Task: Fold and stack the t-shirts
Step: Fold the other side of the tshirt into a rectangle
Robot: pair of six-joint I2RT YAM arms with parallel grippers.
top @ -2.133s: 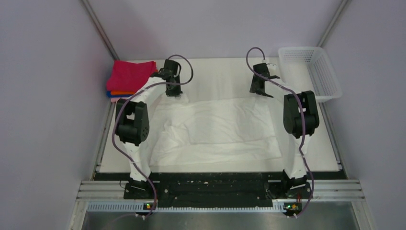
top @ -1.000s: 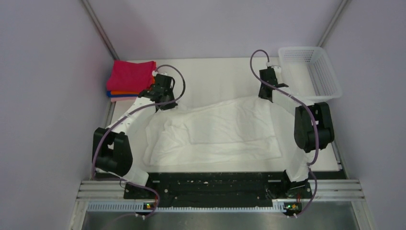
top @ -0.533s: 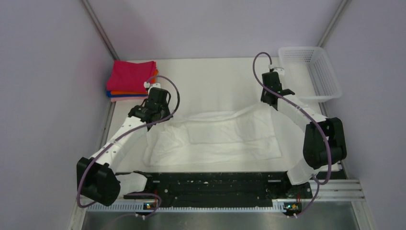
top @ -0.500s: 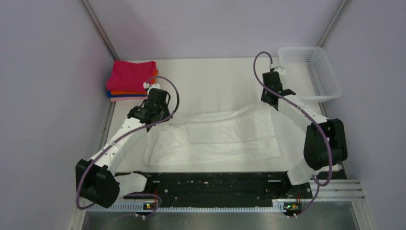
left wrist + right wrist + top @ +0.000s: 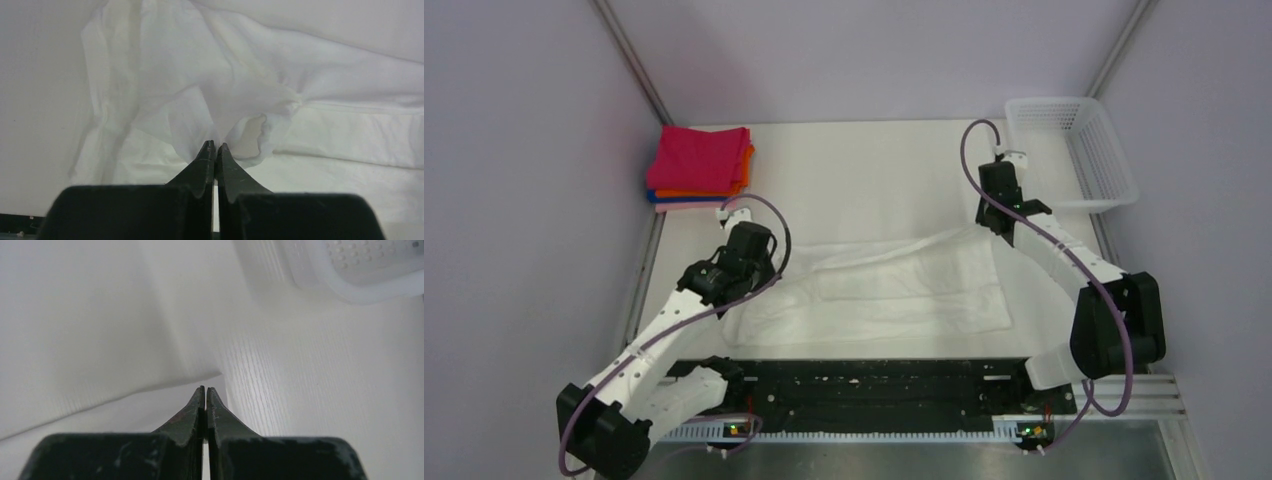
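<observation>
A wrinkled white t-shirt (image 5: 894, 290) lies across the middle of the table, its far edge lifted at both ends. My left gripper (image 5: 762, 272) is shut on a bunched fold at the shirt's far-left end; in the left wrist view the cloth (image 5: 235, 100) rises straight out of the closed tips (image 5: 215, 145). My right gripper (image 5: 997, 228) is shut at the shirt's far-right corner, which peaks up to it. In the right wrist view the cloth edge (image 5: 125, 365) meets the closed tips (image 5: 205, 388). A stack of folded t-shirts (image 5: 699, 160), magenta on top, sits at the far left.
A white mesh basket (image 5: 1109, 160) stands at the far right corner, and its rim (image 5: 360, 275) shows in the right wrist view. Bare white table (image 5: 874, 180) stretches behind the shirt. Grey walls close in on both sides.
Both arms have drawn back toward the near edge, dragging the shirt's far edge with them. The left gripper travelled further, away from the folded stack. The shirt now covers less depth.
</observation>
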